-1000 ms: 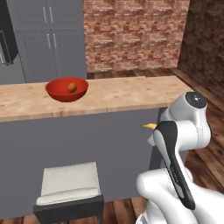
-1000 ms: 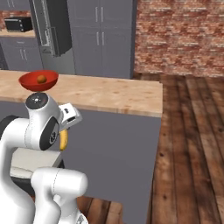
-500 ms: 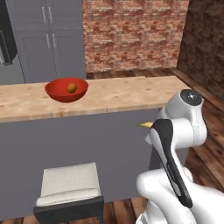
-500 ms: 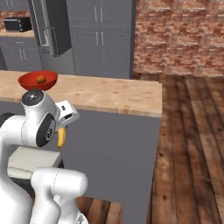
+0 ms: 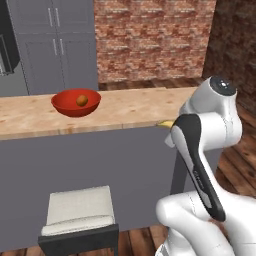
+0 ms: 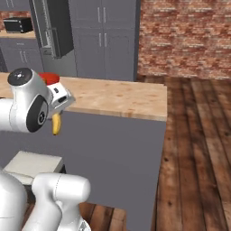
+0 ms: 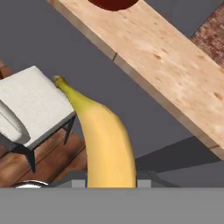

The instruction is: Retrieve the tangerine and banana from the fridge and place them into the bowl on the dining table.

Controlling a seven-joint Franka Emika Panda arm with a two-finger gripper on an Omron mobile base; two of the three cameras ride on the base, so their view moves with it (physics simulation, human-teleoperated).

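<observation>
Change: since the earlier frames our base has not moved, so the bowl (image 5: pixel 75 102) sits in the same place in the left base view, and the arm has lifted.
Tool: we see the tool (image 6: pixel 57 104) gripping the banana (image 7: pixel 105 145) near the surface's front edge; its fingertips are hidden.
Banana: it hangs below the hand, above the white stool (image 5: pixel 78 211).
Tangerine: the tangerine (image 5: pixel 82 100) lies inside the red bowl.
Bowl: it stands on the surface (image 5: pixel 135 107), toward its left.
Fridge: the fridge (image 6: pixel 53 26) stands far left behind.
</observation>
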